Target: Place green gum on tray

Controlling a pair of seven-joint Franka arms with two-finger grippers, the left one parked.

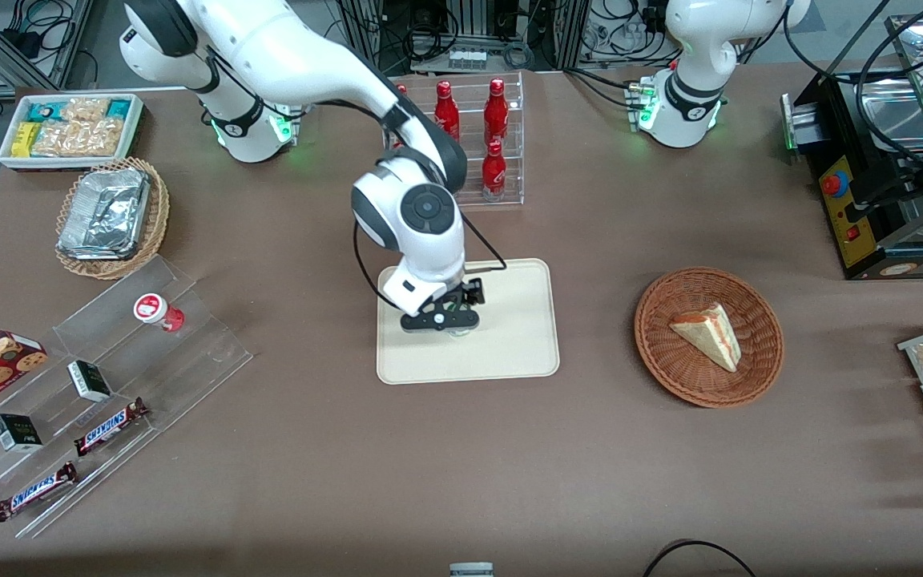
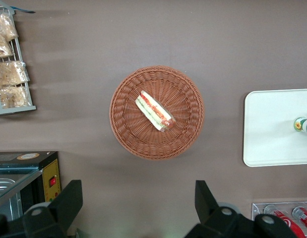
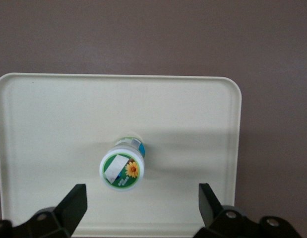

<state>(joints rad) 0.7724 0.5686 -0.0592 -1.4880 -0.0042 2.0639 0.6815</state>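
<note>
Green gum (image 3: 122, 168) stands upright on the tray (image 3: 54, 109), directly below the end effector (image 3: 142, 203). The end effector's fingers are spread wide, touching nothing.

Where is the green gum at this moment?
The green gum stands upright on the tray, near its middle. The open gripper is just above it, fingers apart and not touching it.

Two Snickers bars (image 1: 111, 425), several red bottles (image 1: 495, 106), one gripper (image 1: 452, 327) above the tray (image 1: 509, 353).
</note>
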